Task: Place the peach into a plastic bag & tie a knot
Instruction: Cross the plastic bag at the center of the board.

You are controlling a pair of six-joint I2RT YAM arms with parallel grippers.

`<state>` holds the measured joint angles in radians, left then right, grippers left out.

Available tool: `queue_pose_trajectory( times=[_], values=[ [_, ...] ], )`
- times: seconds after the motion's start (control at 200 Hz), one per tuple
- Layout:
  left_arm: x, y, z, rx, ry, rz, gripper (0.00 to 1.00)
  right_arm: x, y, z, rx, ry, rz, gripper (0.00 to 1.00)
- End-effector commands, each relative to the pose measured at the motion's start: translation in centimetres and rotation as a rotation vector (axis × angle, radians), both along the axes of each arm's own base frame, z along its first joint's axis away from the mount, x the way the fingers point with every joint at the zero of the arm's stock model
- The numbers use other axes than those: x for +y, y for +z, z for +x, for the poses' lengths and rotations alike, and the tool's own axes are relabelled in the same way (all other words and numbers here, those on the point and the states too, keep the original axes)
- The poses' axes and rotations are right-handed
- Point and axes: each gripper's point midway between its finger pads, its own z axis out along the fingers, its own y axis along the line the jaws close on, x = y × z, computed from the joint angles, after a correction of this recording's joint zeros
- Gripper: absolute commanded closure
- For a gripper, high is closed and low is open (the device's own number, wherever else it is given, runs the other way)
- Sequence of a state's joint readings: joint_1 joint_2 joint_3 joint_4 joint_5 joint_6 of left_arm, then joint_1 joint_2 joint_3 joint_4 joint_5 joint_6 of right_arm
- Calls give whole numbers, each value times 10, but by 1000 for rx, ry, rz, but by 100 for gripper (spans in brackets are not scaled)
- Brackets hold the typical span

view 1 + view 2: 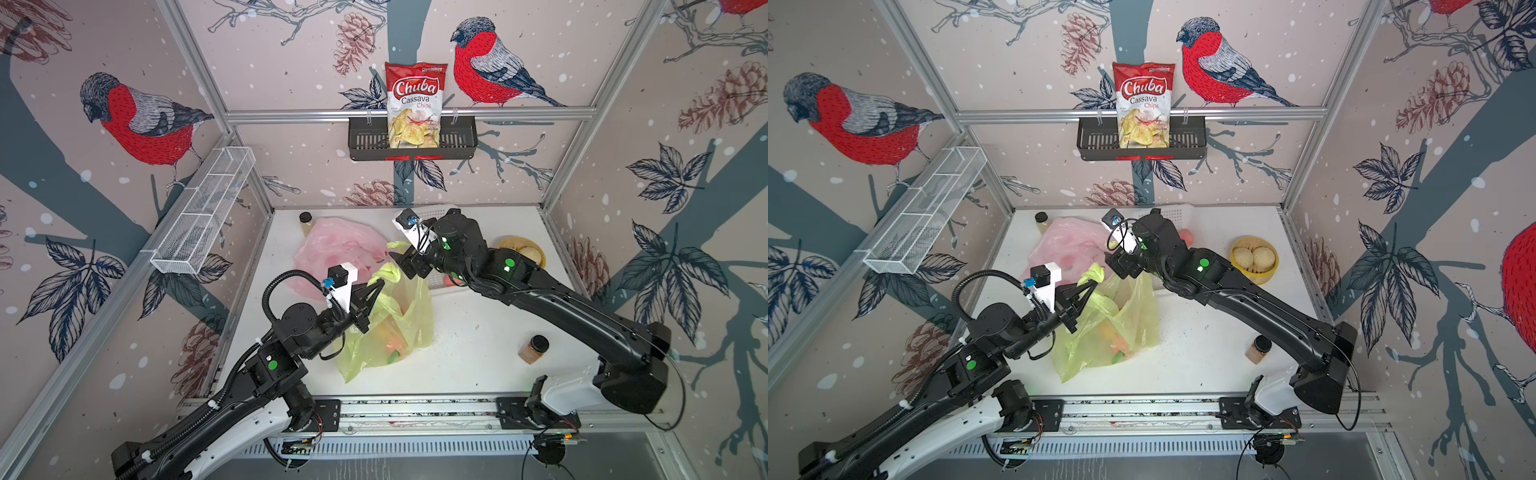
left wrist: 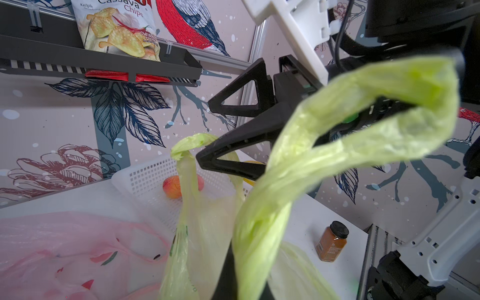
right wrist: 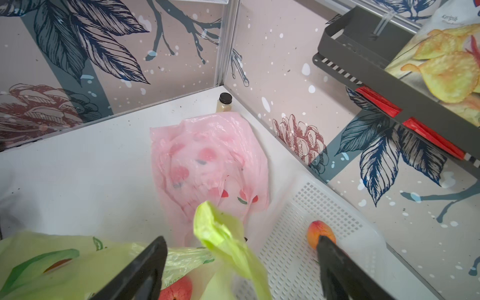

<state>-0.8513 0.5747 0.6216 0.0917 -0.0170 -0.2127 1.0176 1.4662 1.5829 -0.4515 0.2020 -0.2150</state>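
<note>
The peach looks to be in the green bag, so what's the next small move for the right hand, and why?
Probably close the right hand on the free handle standing between its open fingers. The left hand is shut on the other handle of the green bag, and a peach shows inside, so holding both handles seems what the knot needs.

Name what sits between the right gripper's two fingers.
In the right wrist view, one handle of the yellow-green plastic bag stands between the fingers of the open right gripper, touching neither.
</note>
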Motion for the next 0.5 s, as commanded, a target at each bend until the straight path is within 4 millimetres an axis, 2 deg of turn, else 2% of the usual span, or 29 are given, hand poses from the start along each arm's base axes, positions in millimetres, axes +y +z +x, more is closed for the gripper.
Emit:
queue_pose_trajectory(
  times=[0.0,0.095,0.185,0.495],
  values=[
    [1,11,-3,-26,-12,-36,100,0,7,12,-31,-26,-4,16],
    [2,11,-3,-23,-15,-37,100,3,5,15,-16,-7,-7,25],
    [1,9,-3,-18,-21,-33,100,6,2,15,-5,12,-11,27],
    [-1,5,-1,-5,-32,-26,100,12,-6,18,27,58,-10,45]
  ],
)
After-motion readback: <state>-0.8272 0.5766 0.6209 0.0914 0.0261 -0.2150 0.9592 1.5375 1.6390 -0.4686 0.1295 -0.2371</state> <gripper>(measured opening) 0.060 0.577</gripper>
